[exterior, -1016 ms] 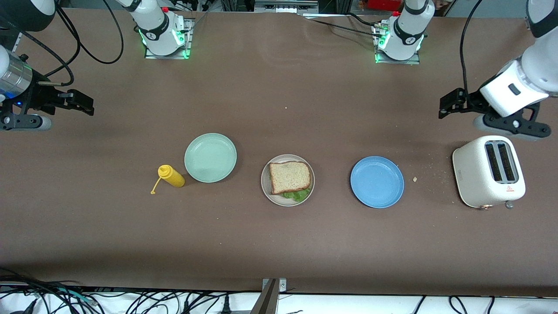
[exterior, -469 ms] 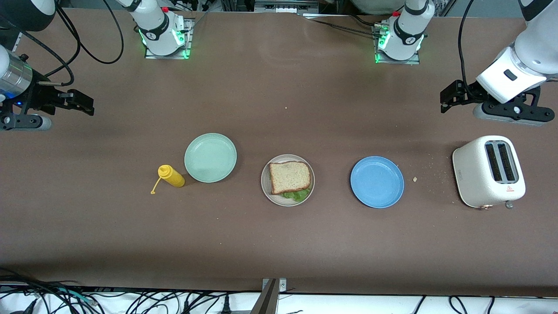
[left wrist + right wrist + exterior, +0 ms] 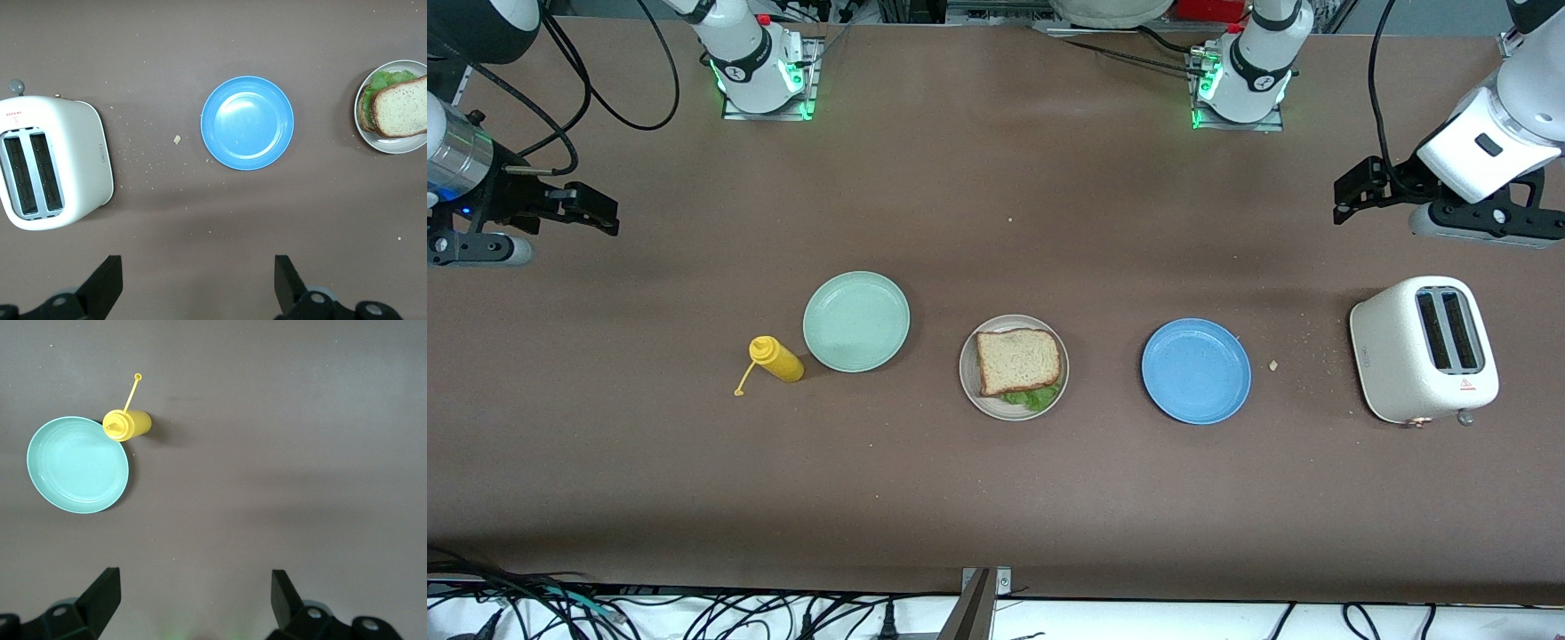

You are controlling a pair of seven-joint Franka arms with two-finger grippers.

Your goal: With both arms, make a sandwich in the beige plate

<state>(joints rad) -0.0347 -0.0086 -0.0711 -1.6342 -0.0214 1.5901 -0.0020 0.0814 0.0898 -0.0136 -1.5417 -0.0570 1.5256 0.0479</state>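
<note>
The sandwich [image 3: 1018, 360] lies in the beige plate [image 3: 974, 391] at mid-table: a brown-crusted bread slice on top, green lettuce [image 3: 1034, 397] poking out at the edge nearer the camera. The left wrist view shows the sandwich [image 3: 400, 107] on the plate [image 3: 393, 145] too. My left gripper [image 3: 1352, 191] hangs open and empty over bare table at the left arm's end; the left wrist view shows the left gripper [image 3: 197, 283] with wide-spread fingers. My right gripper [image 3: 596, 212] waits open and empty over the right arm's end, and appears as the right gripper [image 3: 193, 597] in its wrist view.
A blue plate [image 3: 1196, 371] and a white toaster [image 3: 1423, 348] stand toward the left arm's end, with crumbs [image 3: 1273, 365] between them. A mint-green plate [image 3: 856, 321] and a yellow squeeze bottle [image 3: 778, 359] sit toward the right arm's end. Both plates are empty.
The left arm has drawn back toward its end of the table and its gripper has risen away from the toaster. The right arm and everything on the table stayed still.
</note>
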